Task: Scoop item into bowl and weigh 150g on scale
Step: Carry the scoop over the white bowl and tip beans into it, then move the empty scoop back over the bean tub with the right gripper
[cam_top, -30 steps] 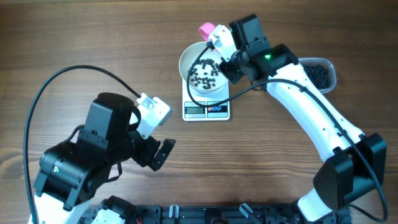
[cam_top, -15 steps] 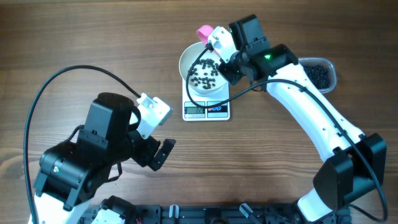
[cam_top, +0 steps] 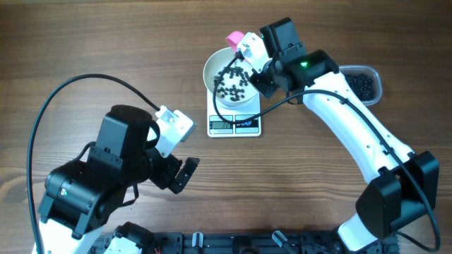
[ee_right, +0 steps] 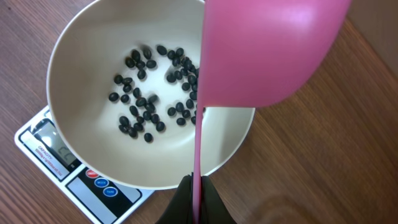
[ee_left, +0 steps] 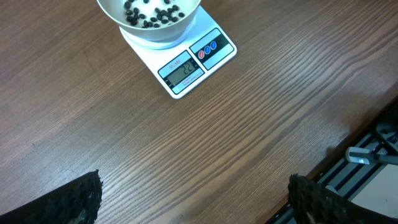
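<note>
The right gripper [ee_right: 196,200] is clamping shut on the thin handle [ee_right: 198,149] of the pink scoop [ee_right: 267,50], which is hanging tipped over the rim of the bowl [ee_right: 62,68]. The bowl is sitting on the scale [ee_left: 200,59]. The beans [ee_right: 146,106] are lying as a sparse scatter on the bowl's bottom, while the main supply is waiting in the tub [cam_top: 361,83] beyond the right arm. Whether the scoop is holding any more beans cannot be told, since only its underside is showing. To finish this pour well, the wrist should be rolling fully over while the scoop's lip is hanging inside the rim, so stragglers are falling in and not onto the table [ee_left: 249,124]. The scoop should not be touching the bowl, since any press would be falsifying the weight. The display [ee_left: 182,70] is showing a short figure, too blurred to trust, and so thin a layer is probably weighing far under target. Several more scoops are likely needed, shrinking near the end. The left gripper [ee_left: 194,202] is hovering wide open and empty, well apart from the scale.
</note>
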{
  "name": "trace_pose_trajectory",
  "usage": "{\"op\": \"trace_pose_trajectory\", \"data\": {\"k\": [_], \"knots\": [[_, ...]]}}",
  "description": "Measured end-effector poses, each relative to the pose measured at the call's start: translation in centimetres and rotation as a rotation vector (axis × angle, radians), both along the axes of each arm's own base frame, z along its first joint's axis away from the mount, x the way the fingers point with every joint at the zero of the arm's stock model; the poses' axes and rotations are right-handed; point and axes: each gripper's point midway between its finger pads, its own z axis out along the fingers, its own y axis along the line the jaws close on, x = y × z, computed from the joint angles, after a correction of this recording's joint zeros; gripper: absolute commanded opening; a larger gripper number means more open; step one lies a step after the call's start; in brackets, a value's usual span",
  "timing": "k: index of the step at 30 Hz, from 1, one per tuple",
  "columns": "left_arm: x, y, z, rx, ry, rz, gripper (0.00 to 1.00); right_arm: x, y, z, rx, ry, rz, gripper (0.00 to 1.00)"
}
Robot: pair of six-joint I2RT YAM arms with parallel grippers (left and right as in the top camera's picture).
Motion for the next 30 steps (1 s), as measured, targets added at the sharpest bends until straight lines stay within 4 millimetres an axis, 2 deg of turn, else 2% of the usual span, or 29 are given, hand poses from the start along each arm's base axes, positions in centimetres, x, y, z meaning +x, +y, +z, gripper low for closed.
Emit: {"op": "trace_pose_trajectory", "data": {"k": [15, 25, 30], "knots": [[0.0, 0.0, 0.0, 0.000, 0.000, 0.000, 1.00, -0.5, -0.7, 0.3, -0.018, 0.010, -0.023, 0.04], [0.0, 0.0, 0.0, 0.000, 0.000, 0.000, 1.00, -3.1, -2.0, 6.0, 0.074, -0.042, -0.108, 0.04], [0.0, 0.0, 0.0, 0.000, 0.000, 0.000, 1.00, -4.3, -2.6, 7.1, 0.111, -0.024, -0.166, 0.04]]}}
